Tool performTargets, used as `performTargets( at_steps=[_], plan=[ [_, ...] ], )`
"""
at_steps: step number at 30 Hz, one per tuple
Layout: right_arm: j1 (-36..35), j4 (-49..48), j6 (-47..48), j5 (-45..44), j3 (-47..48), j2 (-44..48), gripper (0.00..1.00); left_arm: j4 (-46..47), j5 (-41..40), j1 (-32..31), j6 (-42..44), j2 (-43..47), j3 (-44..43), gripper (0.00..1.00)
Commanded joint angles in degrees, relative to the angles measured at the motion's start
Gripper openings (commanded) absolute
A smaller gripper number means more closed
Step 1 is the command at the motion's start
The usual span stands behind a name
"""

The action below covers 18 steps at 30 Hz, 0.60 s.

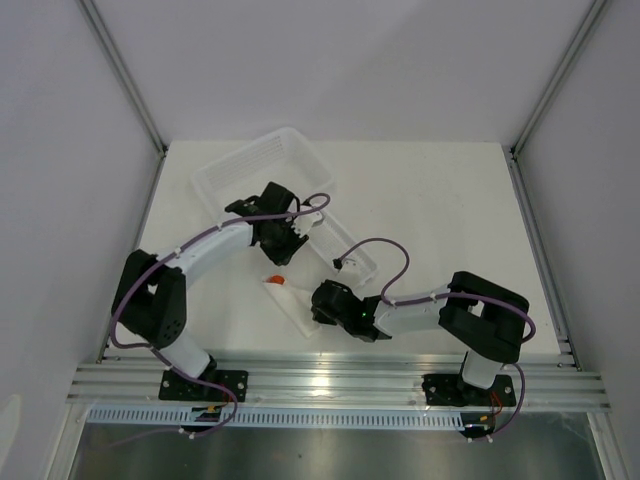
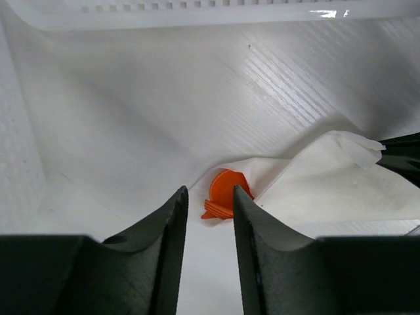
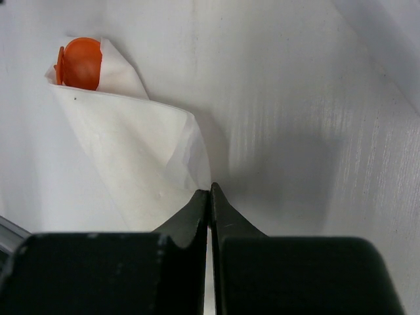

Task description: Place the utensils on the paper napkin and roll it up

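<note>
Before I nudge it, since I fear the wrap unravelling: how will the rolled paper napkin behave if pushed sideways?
Probably floppy: the paper napkin shows soft folds and a loose flap, so it would crumple rather than slide whole. The roll looks cone-shaped, so it may pivot. The utensils poke out the open end and might slip free.

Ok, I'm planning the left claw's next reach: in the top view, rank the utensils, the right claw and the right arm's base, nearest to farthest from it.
1. utensils: right by the left claw, just below it in the view.
2. right claw: farther off to the lower right, shut on the paper napkin.
3. right arm's base: far off at the bottom right.
</note>
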<state>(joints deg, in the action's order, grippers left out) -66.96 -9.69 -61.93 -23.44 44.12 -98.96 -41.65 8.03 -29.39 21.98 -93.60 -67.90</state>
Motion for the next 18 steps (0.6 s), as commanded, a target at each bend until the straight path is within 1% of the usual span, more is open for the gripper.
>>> performTargets(
  at_steps=[1, 2, 3, 4, 6, 8, 9, 12, 18],
  plan=[
    [-0.3, 2.7, 0.1, -0.6, -1.0, -0.8, 0.0, -0.8, -1.6, 0.0, -1.4, 4.2, -1.7, 0.35],
    [-0.3, 2.5, 0.1, -0.5, -1.1, -0.7, 0.0, -1.2, 2.3, -0.1, -1.1, 6.7, -1.0, 0.32],
    [-0.3, 2.4, 0.1, -0.4, -1.1, -0.6, 0.0, -1.7, 4.4, -0.8, -0.8, 8.1, -0.3, 0.31],
    [-0.3, 2.1, -0.1, -0.4, -1.2, -0.3, 0.0, -1.9, 6.4, -1.4, -0.3, 9.2, 2.2, 0.31],
    [-0.3, 1.3, -0.4, -0.2, -1.8, 0.1, 0.0, -2.5, 8.0, -3.8, 0.8, 10.4, 4.1, 0.29],
    [-0.3, -0.1, -0.4, 0.3, -2.0, 0.3, 0.0, -2.5, 8.6, -4.6, 1.1, 9.2, 7.0, 0.26],
    [-0.3, -0.4, -0.4, 0.8, -2.0, 0.3, 0.0, -1.9, 9.6, -4.8, 0.9, 7.2, 7.5, 0.24],
    [-0.2, -1.6, -0.9, 1.5, -2.5, 0.4, 0.0, -0.1, 10.6, -4.9, 0.0, 4.1, 9.3, 0.23],
    [0.3, -2.7, -1.2, 2.2, -3.4, 1.6, 0.0, 0.9, 10.6, -5.1, -0.3, -0.3, 8.4, 0.22]
  ],
)
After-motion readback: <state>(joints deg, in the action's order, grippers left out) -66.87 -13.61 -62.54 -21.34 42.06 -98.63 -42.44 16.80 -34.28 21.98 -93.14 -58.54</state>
